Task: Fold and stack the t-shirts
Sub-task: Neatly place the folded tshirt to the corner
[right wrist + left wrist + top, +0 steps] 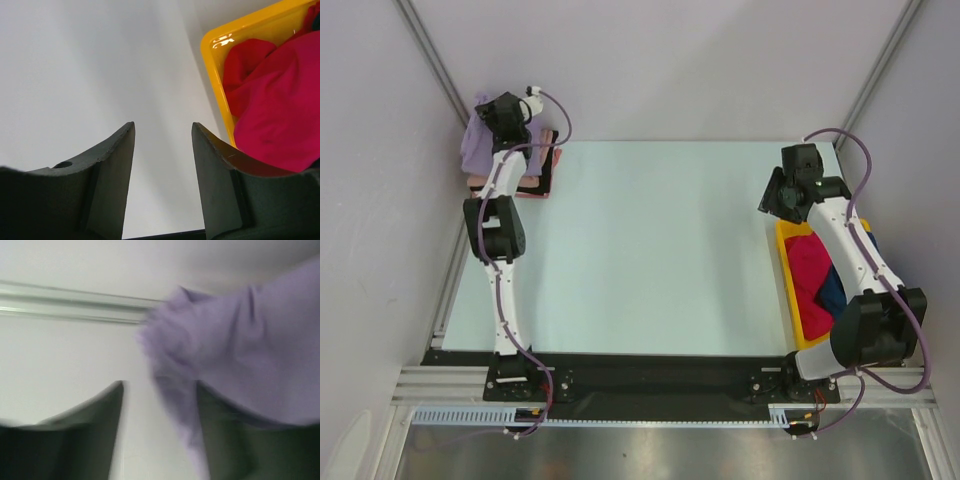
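**Lavender t-shirt (478,142) at 10 o'clock on the counter (650,250); both end effectors spread.**
Top view: the left end effector (502,117) hangs over the bunched lavender t-shirt, which lies on the salmon pink t-shirt (552,170) and the black t-shirt (532,181). The right end effector (776,200) is at 3 o'clock, beside the yellow bin (786,262) holding the red t-shirt (808,265) and the dark blue t-shirt (833,292). Left wrist view (blurred): fingers apart, lavender cloth beyond the right one. Right wrist view: fingers apart, gripping nothing, bin at 2 o'clock.

At the far left corner of the bench (650,250), a stack of folded t-shirts (545,176); a bunched t-shirt (477,140) at its far-left side. Along the right edge, a bin (785,268) with loose t-shirts (812,268) inside.
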You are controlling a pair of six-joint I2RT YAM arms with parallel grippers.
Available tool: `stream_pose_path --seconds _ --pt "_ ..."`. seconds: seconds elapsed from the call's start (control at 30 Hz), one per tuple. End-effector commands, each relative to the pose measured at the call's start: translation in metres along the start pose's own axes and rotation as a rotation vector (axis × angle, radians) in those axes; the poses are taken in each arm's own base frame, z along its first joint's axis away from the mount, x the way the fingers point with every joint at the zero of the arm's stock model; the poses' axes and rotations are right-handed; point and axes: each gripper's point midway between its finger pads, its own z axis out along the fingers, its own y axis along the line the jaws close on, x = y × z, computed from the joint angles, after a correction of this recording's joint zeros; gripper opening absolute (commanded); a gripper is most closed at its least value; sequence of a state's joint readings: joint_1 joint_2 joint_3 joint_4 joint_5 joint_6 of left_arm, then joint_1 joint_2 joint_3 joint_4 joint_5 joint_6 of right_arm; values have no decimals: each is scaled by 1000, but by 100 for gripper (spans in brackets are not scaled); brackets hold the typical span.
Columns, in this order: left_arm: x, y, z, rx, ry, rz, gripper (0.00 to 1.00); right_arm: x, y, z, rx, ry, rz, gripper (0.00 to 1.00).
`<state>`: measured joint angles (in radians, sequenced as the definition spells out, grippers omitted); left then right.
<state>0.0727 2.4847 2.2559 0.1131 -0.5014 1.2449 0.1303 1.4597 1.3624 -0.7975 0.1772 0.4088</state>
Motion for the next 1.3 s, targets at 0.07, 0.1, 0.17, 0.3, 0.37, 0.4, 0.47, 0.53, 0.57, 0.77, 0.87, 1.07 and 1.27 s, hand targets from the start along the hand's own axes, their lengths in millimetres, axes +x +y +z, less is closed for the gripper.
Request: stream_pose_path --seconds 0.07,0.1,0.17,0.3,0.37,0.4,0.47,0.53,0.57,0.77,0.87,1.07,1.27 --pt "-8 47 -2 -165 -16 34 89 -14 13 -6 -13 -26 -16 54" --pt "-8 50 -2 -178 -10 53 91 -13 14 -5 -13 -22 -21 54" --pt "-3 48 1 -195 19 70 92 -11 19 -4 -23 -19 -32 54" --pt "-3 57 -1 -217 30 50 91 -8 22 -3 -27 -12 -41 54" --pt "-12 68 -10 -204 1 -9 90 -7 22 -3 -27 -12 -44 54" --pt "-13 53 -11 -121 -3 -77 87 -6 22 -2 -27 -9 -44 54" --pt "-29 58 -30 -9 -64 -189 82 -6 24 -3 -32 -12 -46 54" --pt "-48 37 -58 196 -150 -320 75 -7 25 -3 -38 -16 -37 54" --pt "-52 28 -69 266 -171 -347 74 -6 27 -5 -45 -21 -37 54" --pt "-56 -43 -129 631 -141 -453 73 10 31 -6 -82 -29 -30 54" --pt "-38 -67 -125 649 -40 -446 72 19 26 -4 -82 -24 -31 55" --pt "-37 -107 -134 771 -43 -418 79 31 12 -3 -46 -22 -45 55" --pt "-40 -123 -119 682 9 -349 67 30 12 0 -48 -20 -47 55"
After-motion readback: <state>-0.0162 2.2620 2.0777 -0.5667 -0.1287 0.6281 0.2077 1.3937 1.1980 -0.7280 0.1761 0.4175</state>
